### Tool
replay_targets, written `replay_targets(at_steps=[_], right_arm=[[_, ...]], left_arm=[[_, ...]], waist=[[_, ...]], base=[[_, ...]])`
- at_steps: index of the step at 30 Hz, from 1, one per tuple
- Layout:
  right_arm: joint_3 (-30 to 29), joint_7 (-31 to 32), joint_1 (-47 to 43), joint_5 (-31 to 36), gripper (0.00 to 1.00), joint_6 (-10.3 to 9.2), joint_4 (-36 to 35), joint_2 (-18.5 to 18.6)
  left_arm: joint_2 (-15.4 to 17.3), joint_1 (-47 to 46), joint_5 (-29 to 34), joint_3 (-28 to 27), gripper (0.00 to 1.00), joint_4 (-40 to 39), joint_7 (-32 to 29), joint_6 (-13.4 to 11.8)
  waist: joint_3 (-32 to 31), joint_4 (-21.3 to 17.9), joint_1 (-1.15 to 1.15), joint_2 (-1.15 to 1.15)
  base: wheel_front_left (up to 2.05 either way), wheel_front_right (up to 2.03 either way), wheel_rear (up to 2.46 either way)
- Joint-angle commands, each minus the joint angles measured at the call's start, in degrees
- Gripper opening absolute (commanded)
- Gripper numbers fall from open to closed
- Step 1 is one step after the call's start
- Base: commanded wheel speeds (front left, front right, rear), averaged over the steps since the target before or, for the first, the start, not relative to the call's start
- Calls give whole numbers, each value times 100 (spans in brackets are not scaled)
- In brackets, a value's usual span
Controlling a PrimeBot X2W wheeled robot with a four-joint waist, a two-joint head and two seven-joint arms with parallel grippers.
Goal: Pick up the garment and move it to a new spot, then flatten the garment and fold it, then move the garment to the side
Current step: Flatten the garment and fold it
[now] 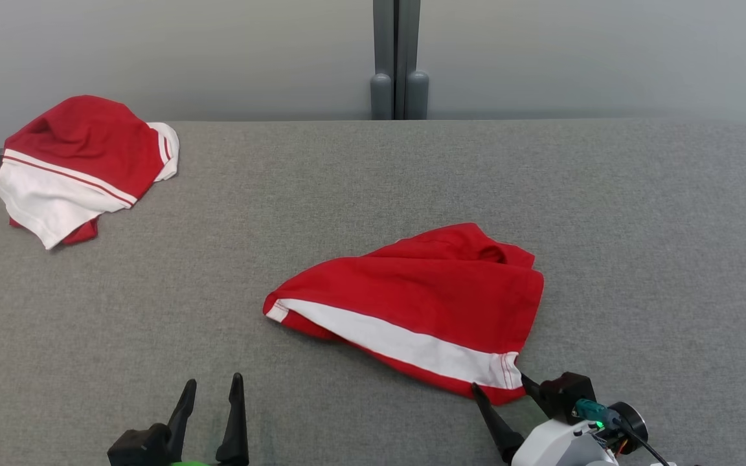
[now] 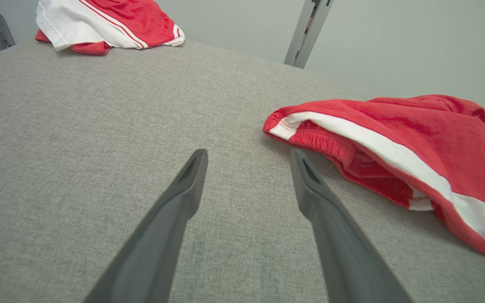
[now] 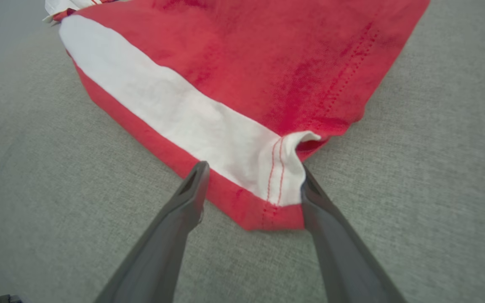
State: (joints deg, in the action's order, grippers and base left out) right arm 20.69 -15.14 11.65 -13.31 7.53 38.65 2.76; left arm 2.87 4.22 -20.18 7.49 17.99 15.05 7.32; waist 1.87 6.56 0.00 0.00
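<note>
Garment (image 1: 412, 298) lies midway across the table (image 1: 153, 323), its near corner between the wide-open, empty jaws of your right gripper (image 1: 499, 382), so push past the hem before you close; left gripper (image 1: 214, 382) hangs open, empty.

Grey fabric-covered desk (image 1: 373, 194) under even light; behind, pale wall (image 1: 153, 52) split by grey upright post (image 1: 396, 58).

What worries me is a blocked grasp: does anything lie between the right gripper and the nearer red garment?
Nothing visible does. The right gripper has open fingers flanking the garment at its near hemmed corner, on the grey table.
</note>
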Motion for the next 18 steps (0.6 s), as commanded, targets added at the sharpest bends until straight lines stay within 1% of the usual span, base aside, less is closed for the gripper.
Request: replay_targets(at_steps=[1, 8, 13, 18], right_arm=[[23, 0, 12, 46, 100, -7, 15, 23], [91, 0, 49, 69, 100, -8, -72, 24], [-89, 0, 15, 168, 100, -8, -206, 25], [-136, 0, 61, 255, 100, -8, -222, 24]], left_arm=[[4, -63, -9, -10, 100, 3, 19, 26], [4, -116, 7, -1, 100, 21, 19, 26], [4, -110, 1, -38, 100, 9, 19, 26], [4, -129, -9, -8, 100, 19, 19, 27]], waist=[[16, -3, 0, 0], [43, 13, 0, 0], [60, -4, 0, 0], [75, -11, 0, 0]], base=[[0, 0, 0], [0, 0, 0], [0, 0, 0], [0, 0, 0]])
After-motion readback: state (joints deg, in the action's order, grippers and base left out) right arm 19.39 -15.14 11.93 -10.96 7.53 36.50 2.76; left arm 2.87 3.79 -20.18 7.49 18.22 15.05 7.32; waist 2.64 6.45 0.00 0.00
